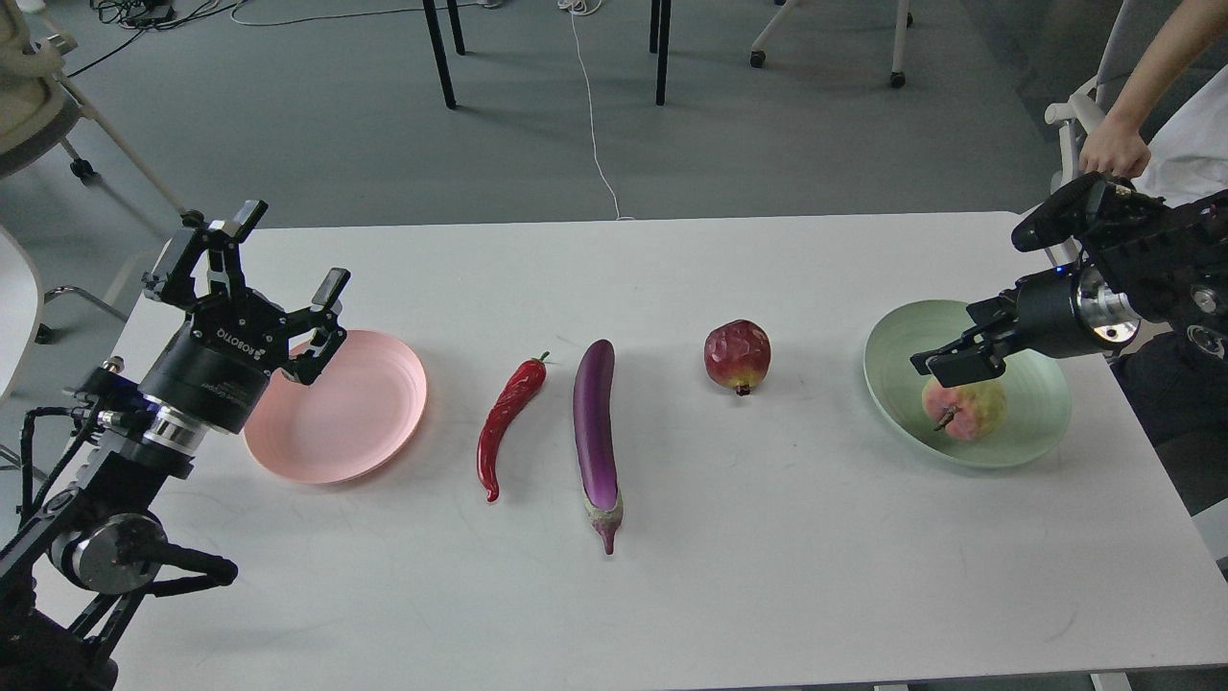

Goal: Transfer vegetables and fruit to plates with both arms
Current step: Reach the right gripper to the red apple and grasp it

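The pink-and-yellow-green apple lies in the mint green plate at the right of the table. My right gripper hangs just above the apple, open and apart from it. The dark red pomegranate, the purple eggplant and the red chili lie on the table between the plates. The pink plate at the left holds nothing. My left gripper is open and empty above the pink plate's far left rim.
The white table ends close behind my left gripper and just right of the green plate. A person's hand rests on a chair behind my right arm. Table and chair legs stand on the floor beyond.
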